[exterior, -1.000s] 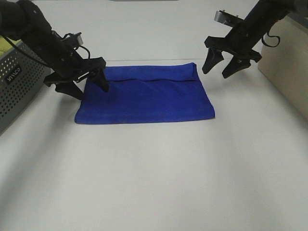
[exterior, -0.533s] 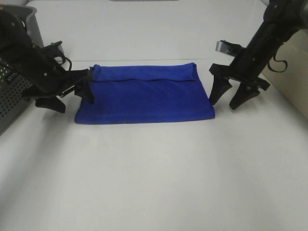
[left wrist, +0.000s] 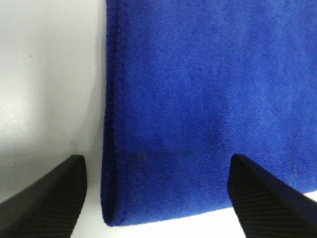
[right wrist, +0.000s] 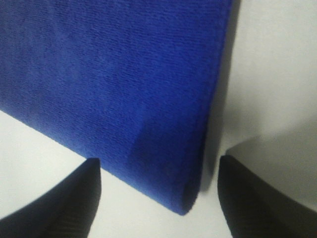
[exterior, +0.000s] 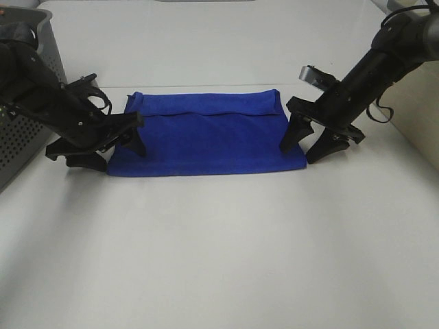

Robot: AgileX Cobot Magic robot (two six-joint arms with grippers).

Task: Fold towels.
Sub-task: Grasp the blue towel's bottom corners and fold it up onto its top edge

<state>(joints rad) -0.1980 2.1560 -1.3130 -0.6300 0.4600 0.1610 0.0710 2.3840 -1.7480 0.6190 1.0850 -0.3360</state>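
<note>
A royal-blue towel (exterior: 206, 133) lies folded as a flat rectangle on the white table, with a hemmed flap along its far edge. My left gripper (exterior: 113, 152) is open and low at the towel's near left corner, one finger on the cloth and one on the table. In the left wrist view the towel (left wrist: 208, 89) corner sits between the spread fingers (left wrist: 44, 203). My right gripper (exterior: 298, 152) is open and straddles the near right corner. The right wrist view shows the towel (right wrist: 109, 74) edge between the two fingers (right wrist: 257, 198). Neither gripper holds anything.
A grey perforated basket (exterior: 24, 133) stands at the left edge behind the left arm. A beige box (exterior: 415, 110) sits at the right edge. White table (exterior: 219, 247) stretches out in front of the towel.
Both grippers have dropped from the towel's far corners and come forward to its near corners, staying open. The towel has not moved.
</note>
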